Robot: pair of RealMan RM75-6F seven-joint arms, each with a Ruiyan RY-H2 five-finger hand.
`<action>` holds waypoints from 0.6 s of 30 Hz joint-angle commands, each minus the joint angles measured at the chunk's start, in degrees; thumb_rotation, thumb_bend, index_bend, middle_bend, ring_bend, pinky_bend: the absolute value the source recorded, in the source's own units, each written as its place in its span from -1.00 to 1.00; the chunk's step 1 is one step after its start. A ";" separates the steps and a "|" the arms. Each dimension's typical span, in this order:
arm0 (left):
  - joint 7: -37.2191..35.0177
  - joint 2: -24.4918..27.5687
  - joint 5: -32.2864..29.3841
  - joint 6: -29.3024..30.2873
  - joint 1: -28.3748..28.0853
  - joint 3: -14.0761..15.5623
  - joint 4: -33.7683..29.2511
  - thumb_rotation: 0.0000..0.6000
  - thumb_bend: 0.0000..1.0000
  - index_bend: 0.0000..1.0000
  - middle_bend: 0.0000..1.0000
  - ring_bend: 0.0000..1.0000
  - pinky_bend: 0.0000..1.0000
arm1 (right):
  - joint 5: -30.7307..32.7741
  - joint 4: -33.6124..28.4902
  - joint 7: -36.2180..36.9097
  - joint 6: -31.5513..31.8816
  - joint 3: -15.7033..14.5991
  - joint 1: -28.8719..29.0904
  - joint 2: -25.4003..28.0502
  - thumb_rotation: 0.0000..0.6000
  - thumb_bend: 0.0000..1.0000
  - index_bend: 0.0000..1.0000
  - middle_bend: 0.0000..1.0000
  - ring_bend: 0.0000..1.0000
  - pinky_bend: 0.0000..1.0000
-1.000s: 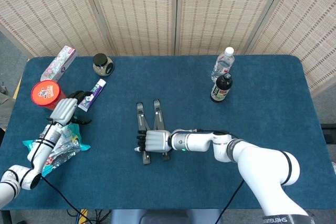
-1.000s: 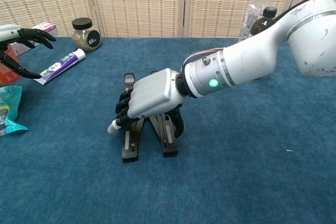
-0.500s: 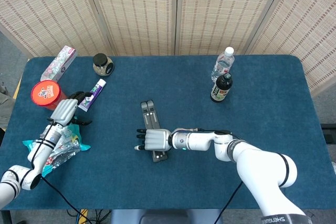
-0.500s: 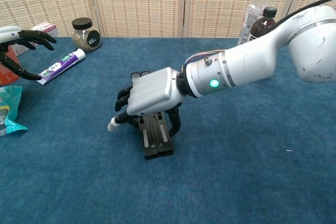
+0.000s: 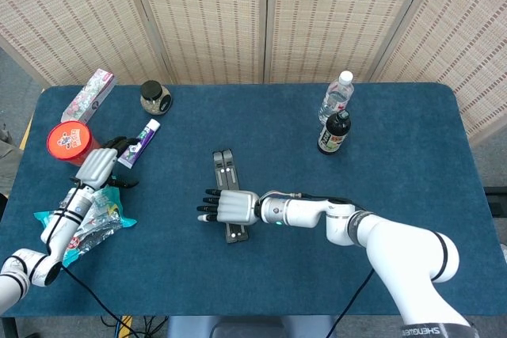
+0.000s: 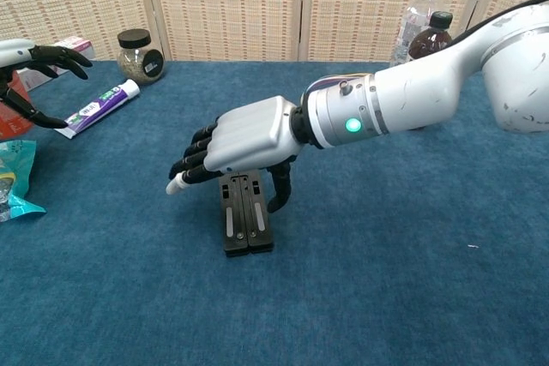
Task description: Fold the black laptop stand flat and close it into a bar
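Left hand (image 5: pixel 97 167) hovers open near the desk's (image 5: pixel 396 195) left edge, holding nothing. Mid-desk, the black laptop stand (image 6: pixel 244 223) lies flat, both rails together as one bar: closing step looks done. Right hand (image 6: pixel 244 143) hangs over it, fingers extended and spread, gripping nothing; thumb contact unclear. Next move, likely: lift clear.

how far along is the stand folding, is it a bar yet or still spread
Looks done: the black laptop stand lies flat on the blue table with its two legs side by side as one narrow bar. In hand: nothing. The right hand is above the stand with fingers extended, gripping nothing. The left hand is off by the snack items. Left: at most withdrawing the right arm.
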 commanded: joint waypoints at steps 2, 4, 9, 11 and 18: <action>0.71 0.62 0.00 0.41 0.06 -0.12 -1.21 1.00 -0.78 -0.74 -0.65 -0.83 -0.79 | 3.10 -4.98 -4.65 -0.90 2.27 -1.62 3.59 1.00 -0.76 -1.00 -1.00 -1.00 -1.00; 1.17 1.21 -0.02 0.48 0.11 -0.13 -1.96 1.00 -0.78 -0.74 -0.65 -0.83 -0.80 | 5.41 -8.00 -7.18 -0.35 3.47 -3.45 6.02 1.00 -0.76 -1.00 -1.00 -1.00 -1.00; 3.40 2.86 0.05 1.85 0.71 -0.17 -4.07 1.00 -0.78 -0.74 -0.65 -0.84 -0.80 | 14.39 -17.56 -17.43 2.97 7.07 -10.80 13.47 1.00 -0.76 -1.00 -1.00 -1.00 -1.00; 5.16 3.48 0.13 3.11 1.36 -0.08 -5.21 1.00 -0.78 -0.74 -0.65 -0.84 -0.80 | 18.89 -22.98 -22.62 5.80 8.17 -14.92 16.86 1.00 -0.76 -1.00 -1.00 -1.00 -1.00; 9.15 6.14 -0.70 6.54 3.93 -0.21 -9.75 1.00 -0.78 -0.74 -0.65 -0.84 -0.80 | 29.90 -37.89 -34.14 16.43 8.71 -27.16 26.07 1.00 -0.75 -1.00 -0.87 -1.00 -1.00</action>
